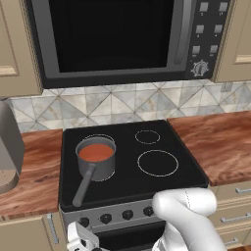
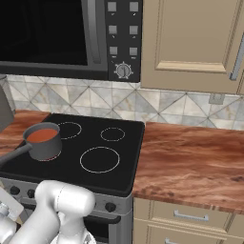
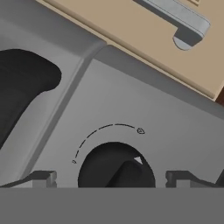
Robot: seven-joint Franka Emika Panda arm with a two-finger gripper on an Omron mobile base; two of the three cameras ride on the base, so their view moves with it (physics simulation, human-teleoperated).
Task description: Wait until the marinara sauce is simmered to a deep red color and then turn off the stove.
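The marinara sauce [image 1: 95,152] is a flat orange-red surface inside a small grey long-handled saucepan [image 1: 98,169] on the front-left burner of the stove [image 1: 147,179]. From the right, the sauce [image 2: 42,136] sits at the cooktop's left side. A row of black knobs runs along the grey front panel. My gripper [image 1: 81,234] hangs low in front of the leftmost knob [image 1: 84,221]. In the hand view that knob [image 3: 116,168] lies between my two fingertips [image 3: 43,178], which stand apart on either side of it without touching. The gripper [image 3: 111,178] is open.
A big black-windowed microwave [image 1: 112,34] hangs above the stove. Wooden counters [image 2: 190,162] flank the cooktop, and a grey appliance [image 1: 7,147] stands on the left one. Beige drawers with metal handles [image 3: 175,19] sit beside the panel. My white arm [image 1: 191,215] blocks the panel's right part.
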